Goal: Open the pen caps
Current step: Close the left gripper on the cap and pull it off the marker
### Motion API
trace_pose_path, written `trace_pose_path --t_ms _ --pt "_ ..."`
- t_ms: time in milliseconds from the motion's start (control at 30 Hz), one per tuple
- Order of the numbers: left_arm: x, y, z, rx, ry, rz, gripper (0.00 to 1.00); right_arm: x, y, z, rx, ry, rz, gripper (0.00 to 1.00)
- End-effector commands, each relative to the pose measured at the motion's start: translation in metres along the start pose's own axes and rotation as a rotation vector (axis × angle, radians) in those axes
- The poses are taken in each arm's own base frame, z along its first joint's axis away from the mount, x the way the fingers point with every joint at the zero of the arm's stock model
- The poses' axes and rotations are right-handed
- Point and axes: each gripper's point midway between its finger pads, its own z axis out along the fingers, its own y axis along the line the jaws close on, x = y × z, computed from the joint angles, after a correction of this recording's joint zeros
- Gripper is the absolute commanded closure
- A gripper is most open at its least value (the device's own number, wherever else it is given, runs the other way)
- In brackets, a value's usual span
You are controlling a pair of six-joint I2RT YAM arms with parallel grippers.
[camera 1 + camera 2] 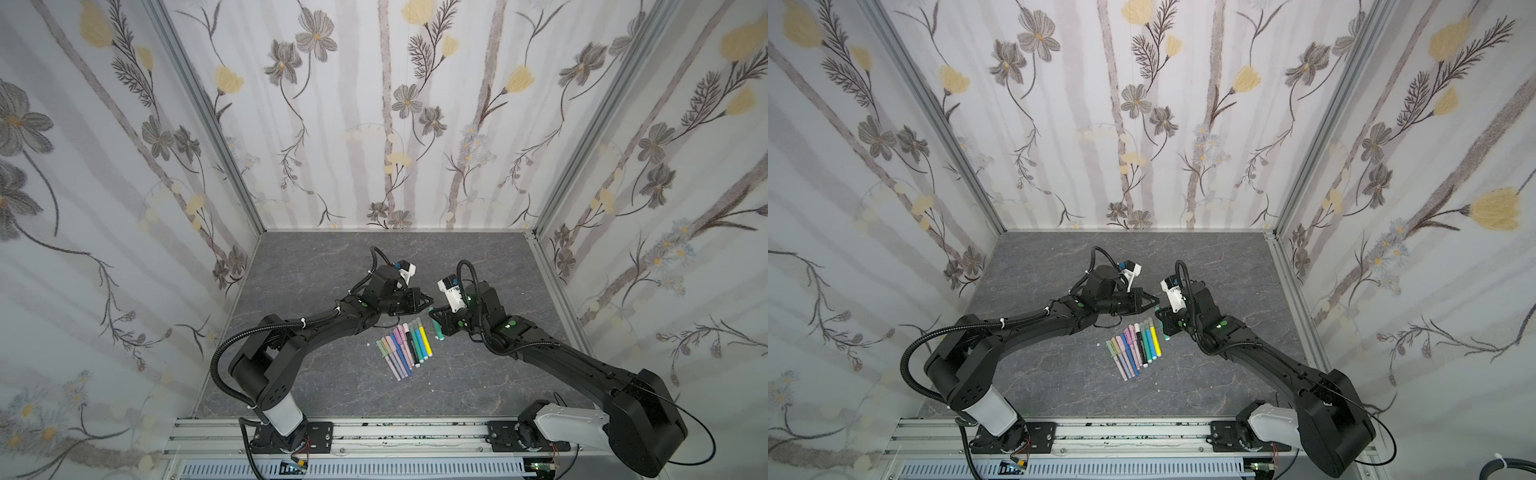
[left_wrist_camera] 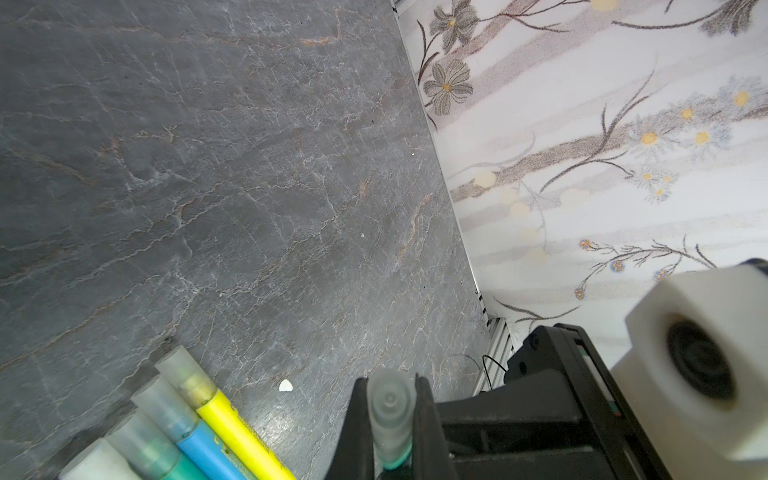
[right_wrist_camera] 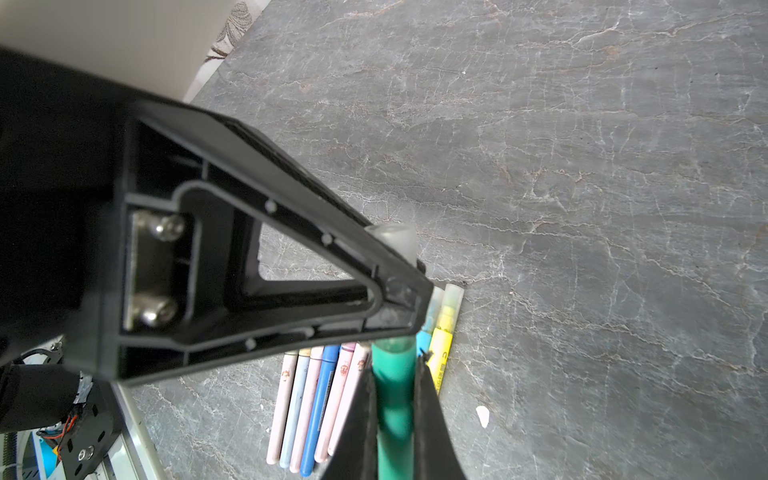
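Nearest, alu rail [image 1: 374,432] w/ both arm bases bolted on. Just beyond, on the grey stone-look table [image 1: 340,382], the pens [image 1: 405,347] lie side by side in a slanted row, touching. Thin pastel pink, purple & blue ones sit on the left of both top views; thicker black, green, blue & yellow ones on the right. Their pen caps [image 2: 185,378] are on: frosted ones show on the yellow, blue & green barrels in the left wrist view. Small white scrap [image 2: 285,385] lies on the table just beside the yellow one.

Past the row's far end, both grippers meet tip to tip above the table. R gripper [image 3: 397,370] is clamped narrow on the barrel of a teal pen [image 3: 395,415]. L gripper [image 2: 390,380] is pinched tight on that pen's frosted cap [image 2: 390,411], one finger each side. Cap not yet off, teal showing at its base. Farther back: more table, then floral wall [image 1: 395,124].
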Motion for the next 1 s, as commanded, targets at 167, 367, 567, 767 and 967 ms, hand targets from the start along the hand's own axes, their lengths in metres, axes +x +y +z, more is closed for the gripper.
trace_pose_path --t_ms 167,367,567,767,967 --pt "-0.009 -0.016 -0.002 0.046 -0.019 0.02 1.0 0.0 0.003 0.003 -0.027 -0.027 -0.005 0.74" --pt "-0.01 -0.016 -0.002 0.043 -0.019 0.021 1.0 0.008 0.003 0.005 -0.038 -0.012 -0.003 0.8" --pt "-0.01 -0.013 -0.001 0.032 -0.026 0.023 1.0 0.008 0.003 0.004 -0.039 -0.009 -0.005 0.99" --pt "-0.021 0.0 -0.007 -0.038 -0.085 0.032 1.0 0.021 0.003 0.006 -0.048 0.036 -0.002 1.0" --pt "-0.04 0.014 -0.012 -0.093 -0.141 0.049 1.0 0.042 0.003 0.003 -0.066 0.066 0.019 1.0"
